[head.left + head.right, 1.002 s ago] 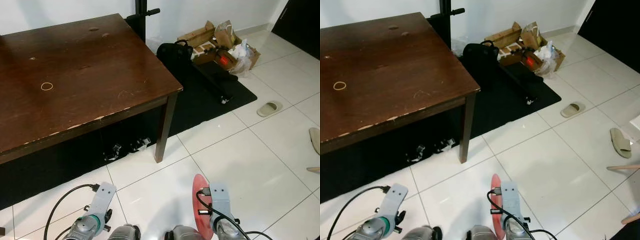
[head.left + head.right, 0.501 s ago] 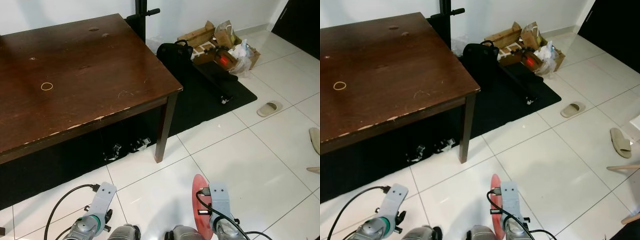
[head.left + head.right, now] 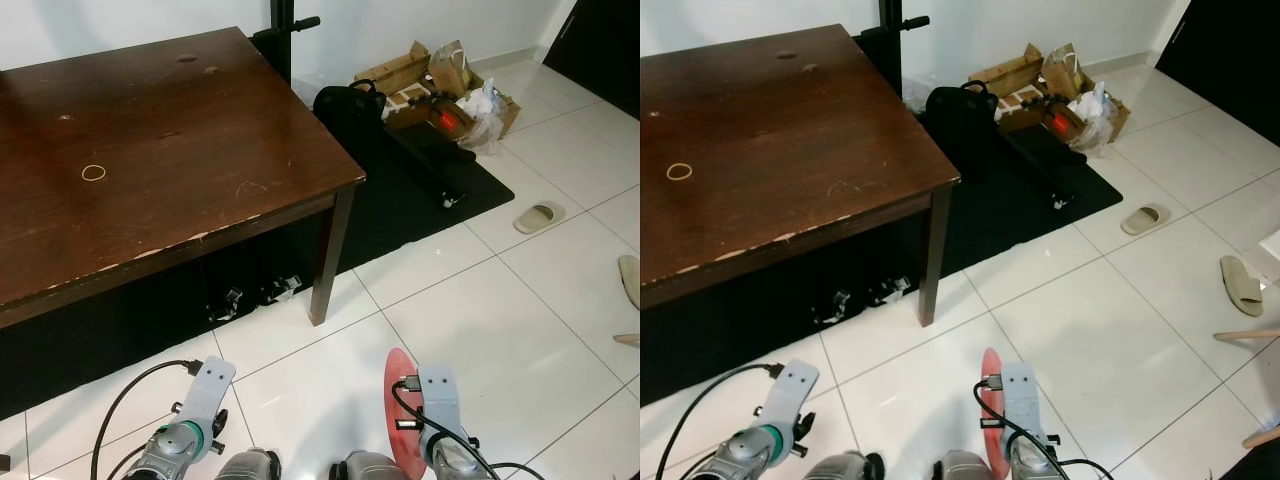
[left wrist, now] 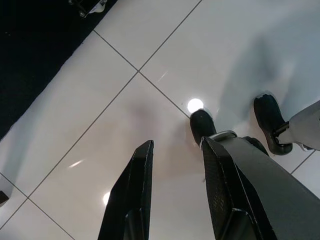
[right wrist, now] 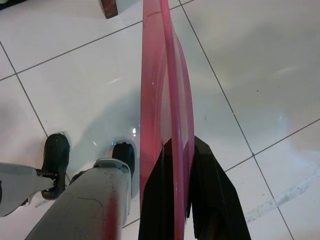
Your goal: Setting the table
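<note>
A red plate [image 5: 162, 100] stands on edge between the black fingers [image 5: 210, 185] of my right gripper [image 5: 180, 150], which is shut on it low over the white tiles. The plate's rim [image 3: 400, 415] shows beside the right wrist at the bottom of the eye views. My left gripper [image 4: 172, 150] hangs low on the left, open, with nothing between its fingers. The dark brown wooden table [image 3: 150, 150] stands ahead and to the left, with a small ring [image 3: 93, 172] on its top.
A black mat [image 3: 420, 190] lies right of the table with a black bag [image 3: 350, 105] and cardboard boxes [image 3: 430, 85] at the wall. Slippers [image 3: 538, 215] lie on the tiles at right. A table leg [image 3: 328, 255] stands ahead.
The left wrist has shifted slightly up and right. The rest stands as before.
</note>
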Available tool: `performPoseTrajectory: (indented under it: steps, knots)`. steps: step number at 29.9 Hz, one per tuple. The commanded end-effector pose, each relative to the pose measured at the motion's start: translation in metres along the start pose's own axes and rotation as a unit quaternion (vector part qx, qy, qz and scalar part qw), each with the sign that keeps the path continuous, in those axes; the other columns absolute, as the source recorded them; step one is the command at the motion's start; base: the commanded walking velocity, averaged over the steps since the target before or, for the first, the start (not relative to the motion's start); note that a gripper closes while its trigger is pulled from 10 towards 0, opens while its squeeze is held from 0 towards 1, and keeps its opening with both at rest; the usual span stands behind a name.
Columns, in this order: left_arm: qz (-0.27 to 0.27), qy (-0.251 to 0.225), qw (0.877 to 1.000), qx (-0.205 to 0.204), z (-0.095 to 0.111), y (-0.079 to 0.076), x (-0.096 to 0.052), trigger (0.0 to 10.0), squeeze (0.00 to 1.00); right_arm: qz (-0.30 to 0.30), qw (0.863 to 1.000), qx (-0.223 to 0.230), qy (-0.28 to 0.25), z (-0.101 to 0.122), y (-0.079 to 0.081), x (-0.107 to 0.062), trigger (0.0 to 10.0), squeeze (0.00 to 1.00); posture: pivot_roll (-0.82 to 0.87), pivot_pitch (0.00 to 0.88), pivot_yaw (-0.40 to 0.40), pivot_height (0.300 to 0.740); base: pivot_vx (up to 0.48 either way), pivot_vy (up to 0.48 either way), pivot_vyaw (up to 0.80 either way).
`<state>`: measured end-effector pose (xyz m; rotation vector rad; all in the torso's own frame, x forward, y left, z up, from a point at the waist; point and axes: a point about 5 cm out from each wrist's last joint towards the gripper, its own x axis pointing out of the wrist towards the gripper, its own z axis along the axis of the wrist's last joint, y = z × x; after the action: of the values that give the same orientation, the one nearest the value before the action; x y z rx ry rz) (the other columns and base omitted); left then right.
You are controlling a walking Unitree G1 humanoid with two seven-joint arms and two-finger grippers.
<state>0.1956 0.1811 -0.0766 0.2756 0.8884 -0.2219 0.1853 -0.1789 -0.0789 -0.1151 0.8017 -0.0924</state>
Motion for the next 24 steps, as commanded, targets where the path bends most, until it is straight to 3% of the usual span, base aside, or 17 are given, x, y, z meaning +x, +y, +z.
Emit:
performPoseTrajectory:
  steps: [1,24]
  knots:
    - [-0.005,0.000,1.000,0.001,-0.0012,-0.0026,-0.0001,10.0,0.00,-0.003,1.000,0.002,0.007,-0.0045,0.0003,-0.0014,10.0,0.00,-0.07,0.000,0.021,0.740,0.000,0.000,0.00]
    - [-0.005,0.002,1.000,0.002,-0.0017,-0.0015,-0.0003,10.0,0.00,-0.002,1.000,0.001,0.005,-0.0028,0.0007,-0.0009,10.0,0.00,-0.07,0.000,0.022,0.740,0.000,0.000,0.00]
